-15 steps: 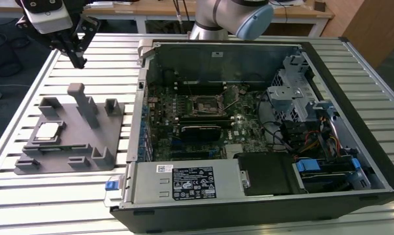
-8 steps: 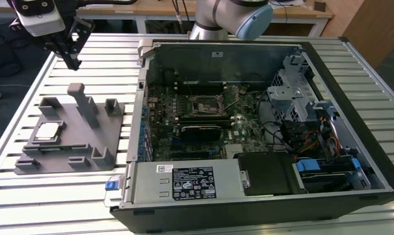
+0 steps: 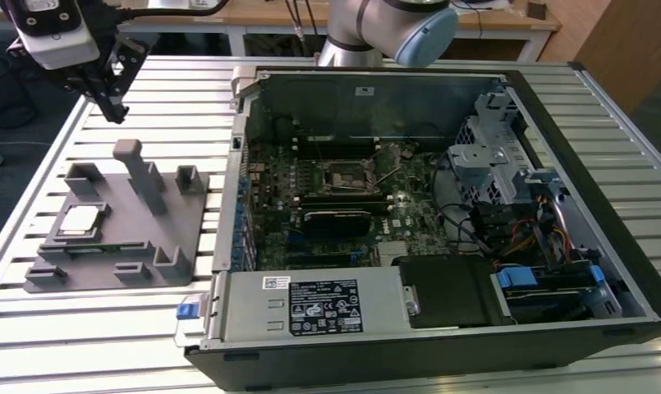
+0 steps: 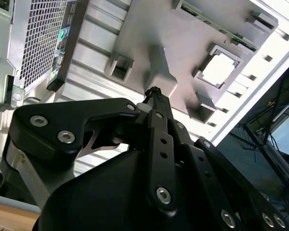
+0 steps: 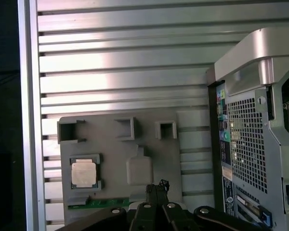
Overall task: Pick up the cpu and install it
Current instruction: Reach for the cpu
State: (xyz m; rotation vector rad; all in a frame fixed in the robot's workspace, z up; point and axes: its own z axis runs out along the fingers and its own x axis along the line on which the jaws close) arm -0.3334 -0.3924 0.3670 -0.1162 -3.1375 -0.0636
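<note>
The cpu (image 3: 80, 220) is a small silver square lying flat in a recess of the grey fixture (image 3: 144, 246), which sits on the slatted table at the exterior view's left. Both wrist views show the cpu (image 4: 219, 69) (image 5: 84, 173) in its recess. My gripper (image 3: 116, 111) hangs high above the table, over the fixture and well clear of the chip. Its thin black fingers are shut together with nothing between them, as the second wrist view (image 4: 153, 92) and the first wrist view (image 5: 157, 185) show. The black socket (image 3: 345, 174) lies on the motherboard inside the open case.
The open computer case (image 3: 549, 107) takes up the middle and the exterior view's right. A grey power supply box (image 3: 308, 305) sits at its near edge, with drive cages and cables at the right. A tall post (image 3: 144, 176) and small blocks rise from the fixture.
</note>
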